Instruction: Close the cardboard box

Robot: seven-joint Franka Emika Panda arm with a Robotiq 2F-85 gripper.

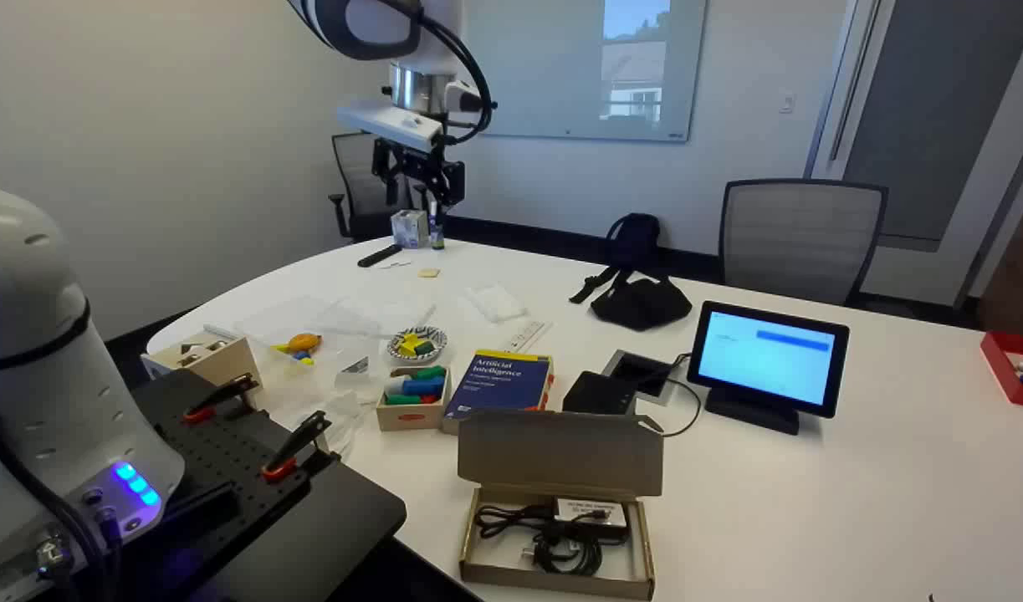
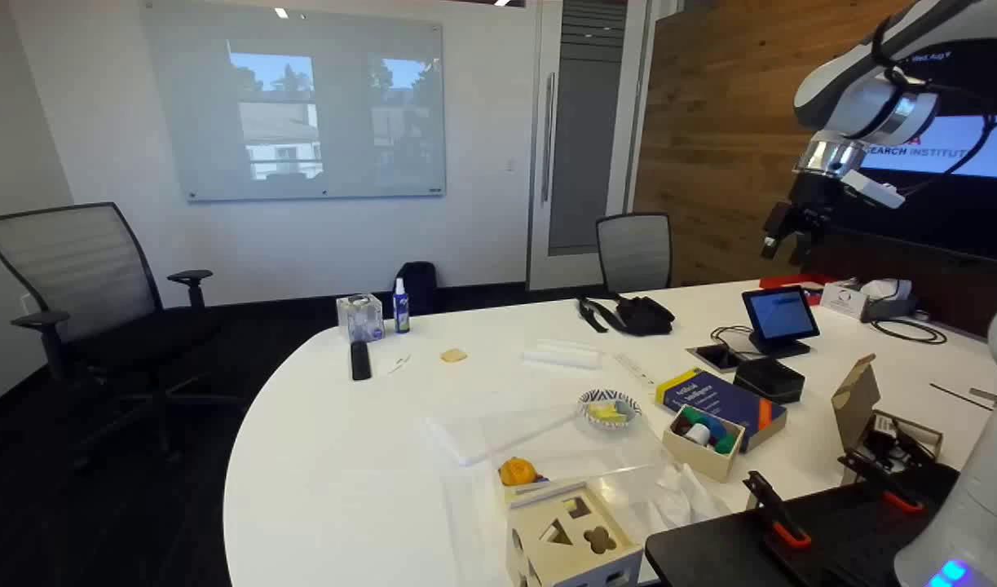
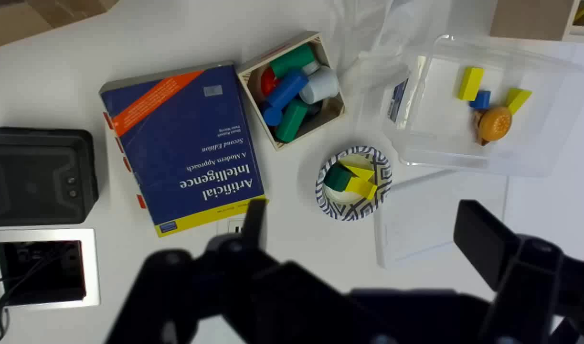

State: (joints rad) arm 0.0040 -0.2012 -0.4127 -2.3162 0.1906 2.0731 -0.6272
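The cardboard box sits on the near part of the white table with its lid flap standing up. Black cables and a white-labelled adapter lie inside. In an exterior view the box's raised lid leans slightly back, and the arm base partly hides the box. In the wrist view only a brown part of the cardboard box shows at the top left corner. My gripper is high above the table, well apart from the box. In the wrist view my gripper is wide open with nothing between its fingers.
A blue book and black device stand just behind the box. A wooden box of blocks, patterned bowl and clear plastic tub lie below my gripper. A screen and black bag stand farther off.
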